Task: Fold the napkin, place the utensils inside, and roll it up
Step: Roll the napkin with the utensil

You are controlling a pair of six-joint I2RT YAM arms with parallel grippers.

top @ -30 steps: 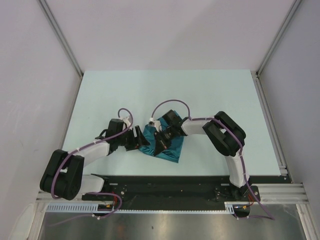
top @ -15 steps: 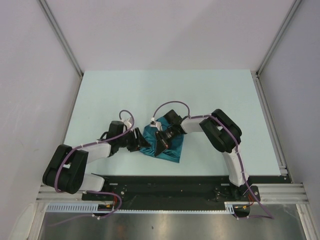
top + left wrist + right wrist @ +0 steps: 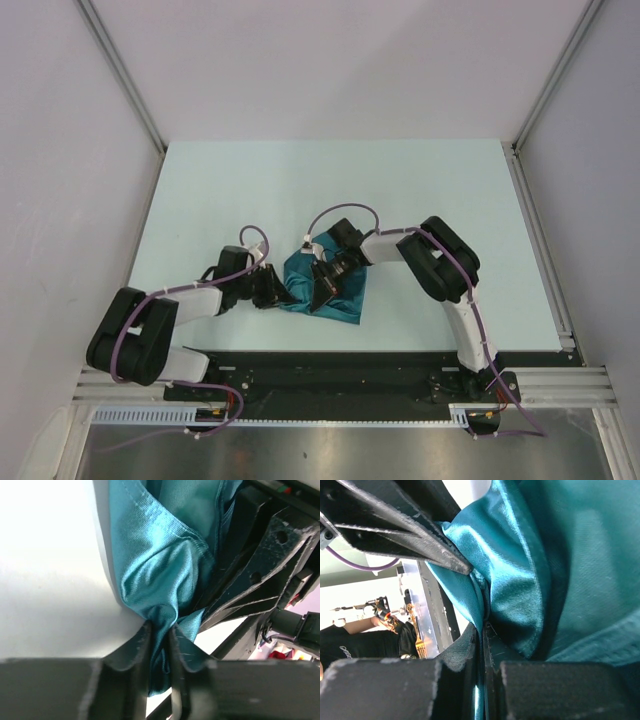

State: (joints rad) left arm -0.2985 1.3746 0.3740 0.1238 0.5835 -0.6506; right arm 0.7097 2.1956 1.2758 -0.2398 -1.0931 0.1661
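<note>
The teal napkin (image 3: 343, 297) lies bunched near the table's front edge, between both grippers. My left gripper (image 3: 274, 291) is at its left side, shut on a pinched fold of the napkin (image 3: 159, 575); in the left wrist view the cloth runs down between the left gripper's (image 3: 160, 636) jaws. My right gripper (image 3: 319, 289) sits on top of the napkin (image 3: 570, 555). In the right wrist view the right gripper (image 3: 483, 631) is shut on a thin edge of cloth. The two grippers nearly touch. The utensils are hidden or out of view.
The pale table (image 3: 300, 190) stretches beyond the napkin. A black rail (image 3: 330, 365) runs along the front edge just in front of the cloth. Grey walls close in the left and right sides.
My left gripper shifted slightly toward the table's front edge and closed on the cloth. The right gripper kept its grip and turned slightly in place.
</note>
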